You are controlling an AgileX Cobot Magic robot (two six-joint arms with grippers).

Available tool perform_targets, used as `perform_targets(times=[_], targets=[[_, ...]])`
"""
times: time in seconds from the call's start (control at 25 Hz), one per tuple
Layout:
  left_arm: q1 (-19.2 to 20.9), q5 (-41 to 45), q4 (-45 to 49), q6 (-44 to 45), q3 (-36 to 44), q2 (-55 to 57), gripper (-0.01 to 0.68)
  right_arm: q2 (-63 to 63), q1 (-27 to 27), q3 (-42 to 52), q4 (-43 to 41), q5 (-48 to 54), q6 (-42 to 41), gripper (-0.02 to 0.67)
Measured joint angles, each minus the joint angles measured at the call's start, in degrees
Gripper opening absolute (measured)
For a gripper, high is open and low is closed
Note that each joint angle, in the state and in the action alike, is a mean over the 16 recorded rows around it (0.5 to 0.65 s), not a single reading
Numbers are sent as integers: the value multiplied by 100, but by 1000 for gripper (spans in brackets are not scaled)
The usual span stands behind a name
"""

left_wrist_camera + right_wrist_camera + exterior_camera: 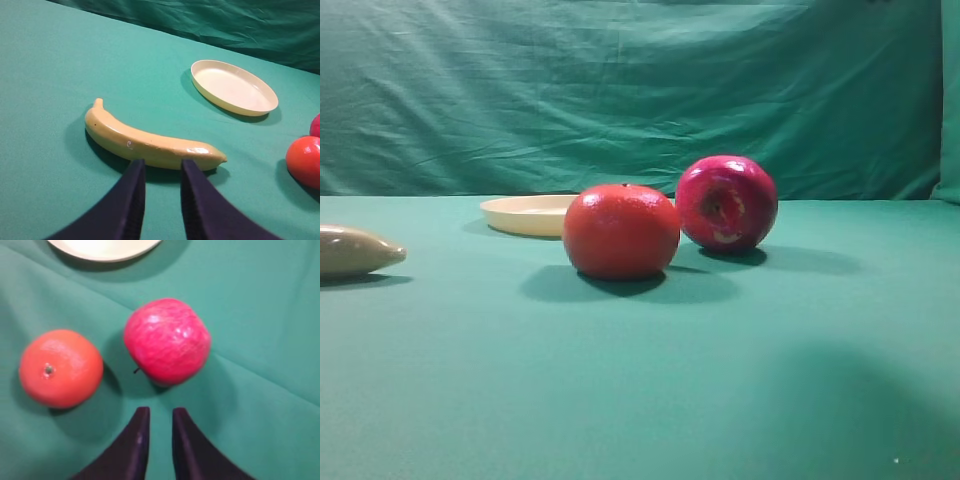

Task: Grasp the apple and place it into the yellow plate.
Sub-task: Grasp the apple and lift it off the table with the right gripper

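Observation:
The apple [726,202], glossy magenta-red, rests on the green cloth right of the middle. In the right wrist view the apple [167,340] lies just ahead of my right gripper [160,412], whose jaws stand a little apart with nothing between them, short of the fruit. The yellow plate [525,213] lies flat and empty behind and left of the apple; its rim shows at the top of the right wrist view [100,247]. My left gripper [161,165] hovers open near a banana, with the plate [235,87] farther off. Neither gripper appears in the exterior high view.
An orange-red round fruit [620,230] sits in front of the plate, left of the apple and close to it [60,367]. A pale banana [145,142] lies at the far left [350,250]. A green cloth covers the table and hangs behind it.

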Motion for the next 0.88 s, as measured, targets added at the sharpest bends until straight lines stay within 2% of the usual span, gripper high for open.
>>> perform_targets(times=[0.32,0.48,0.64,0.88], targets=[[0,0,0,0,0,0,157,937,13,-483,420,-118,-377,495],[0,0,0,0,0,0,157,1283,14,-528,441,-381,-434,609],[0,0,0,0,0,0,157,1577,14,-534,441,-661,-471,644],[0,0,0,0,0,0,157,1958,15,-534,433,-1059,-501,618]])
